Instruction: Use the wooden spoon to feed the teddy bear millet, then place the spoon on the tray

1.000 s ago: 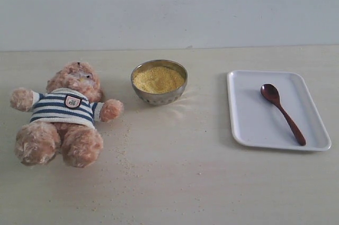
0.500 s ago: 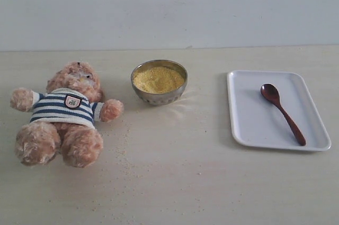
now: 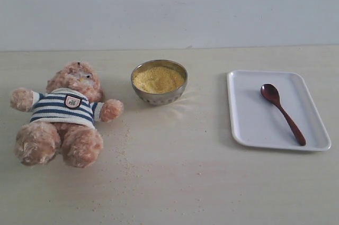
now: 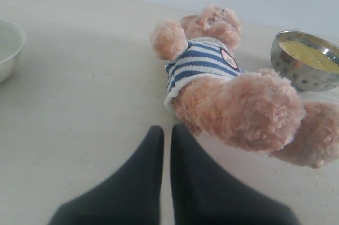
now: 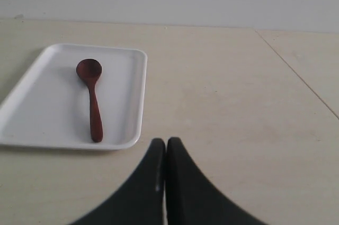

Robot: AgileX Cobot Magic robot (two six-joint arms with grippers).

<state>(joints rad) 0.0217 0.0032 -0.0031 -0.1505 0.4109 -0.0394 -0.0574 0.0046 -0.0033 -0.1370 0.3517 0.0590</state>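
Lying on its back on the pale table [image 3: 185, 182], the teddy bear [image 3: 61, 116] is at the left of the exterior view, with its head toward the wall. On the chest of its navy-and-white striped shirt there is a small shield-shaped badge [image 3: 72, 101] with a pink border; what is printed inside it is too small to read. Near the bear's arm stands the steel bowl [image 3: 159, 97], filled with yellow millet [image 3: 158, 79], and loose grains [image 3: 124, 151] are scattered on the table beside the bear's leg. Well apart, at the right, the white tray [image 3: 254, 124] carries the wooden spoon [image 3: 282, 113]. It lies flat inside, with its oval bowl toward the wall. The left gripper [image 4: 166, 129] has its two dark fingers pressed together, with only a thin slit between them. It is empty and near the bear's leg, not touching it. The right gripper [image 5: 166, 141] is pressed together too, empty, near the tray but apart from it. The left wrist view also shows part of a white bowl [image 4: 8, 45], well apart from the bear.
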